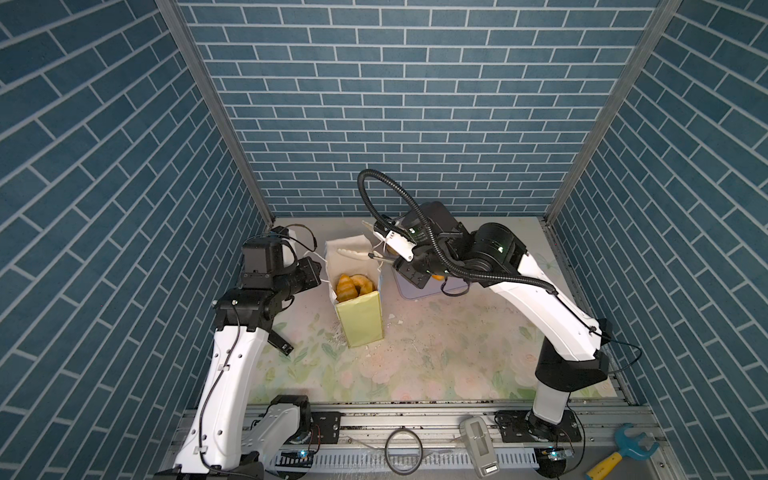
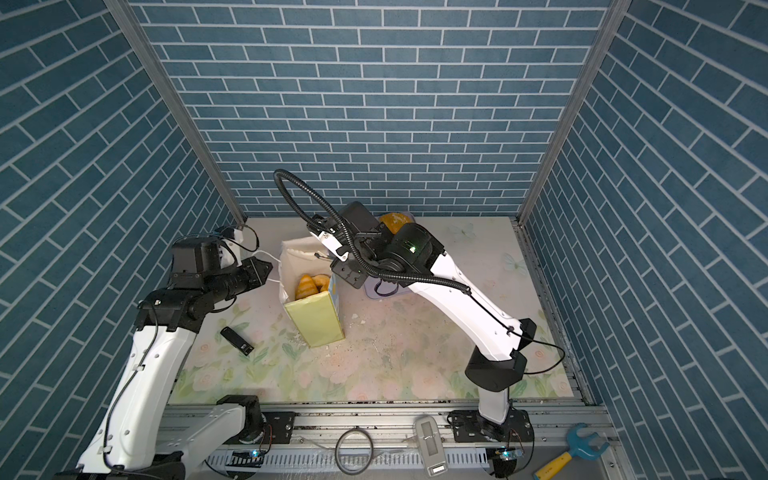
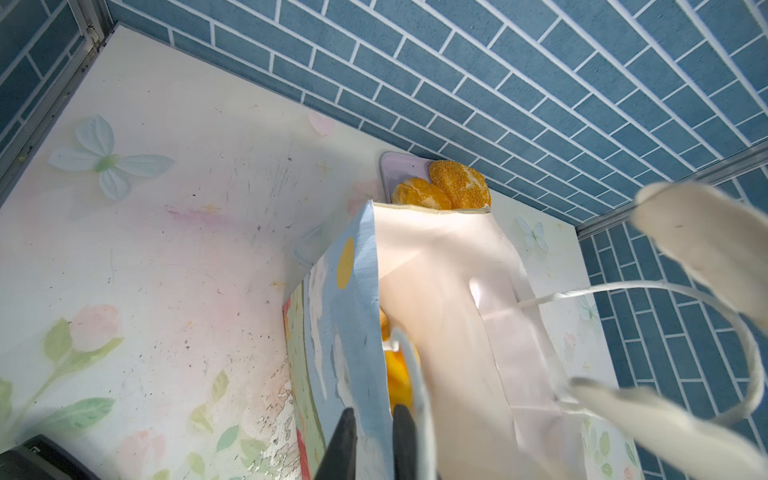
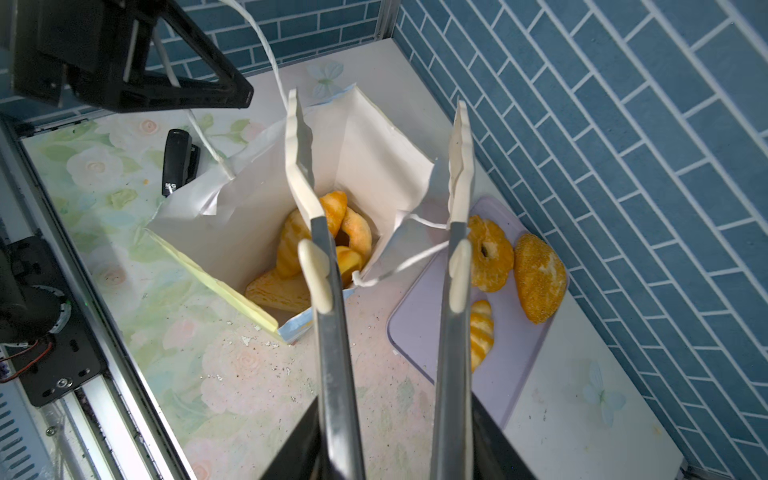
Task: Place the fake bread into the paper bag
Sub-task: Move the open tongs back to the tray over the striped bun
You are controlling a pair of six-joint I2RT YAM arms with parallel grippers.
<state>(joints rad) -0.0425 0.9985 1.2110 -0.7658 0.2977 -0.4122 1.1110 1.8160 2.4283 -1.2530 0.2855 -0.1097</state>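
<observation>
left arm (image 1: 232,365): up from its base at the front, elbow folded, forearm lying near level and aimed at the paper bag (image 1: 360,324) from its left side.
left gripper (image 3: 374,436): just left of the bag, clear of its rim, with a white cord handle (image 3: 665,286) looping out close by.
right arm (image 1: 552,307): climbing from the front right, leaning in and back, wrist tipped down by the bag's far right corner.
right gripper (image 4: 395,455): clamped around a pair of tongs (image 4: 332,332), black jaws outside the two metal arms.
tongs: sprung apart, nothing between the white tips (one tip over the bag's mouth, the other out past its rim on the tray side).
paper bag: upright mid-table, mouth open, yellow-green narrow side facing front.
fake bread (image 4: 291,245): several pieces piled at the bottom of the bag, ridged and ring shapes among them.
lavender tray (image 4: 515,353): just right of the bag, carrying a ring (image 4: 488,253), a seeded oval loaf (image 4: 540,276) and a small croissant (image 4: 484,332).
table (image 1: 457,353): floral print.
</observation>
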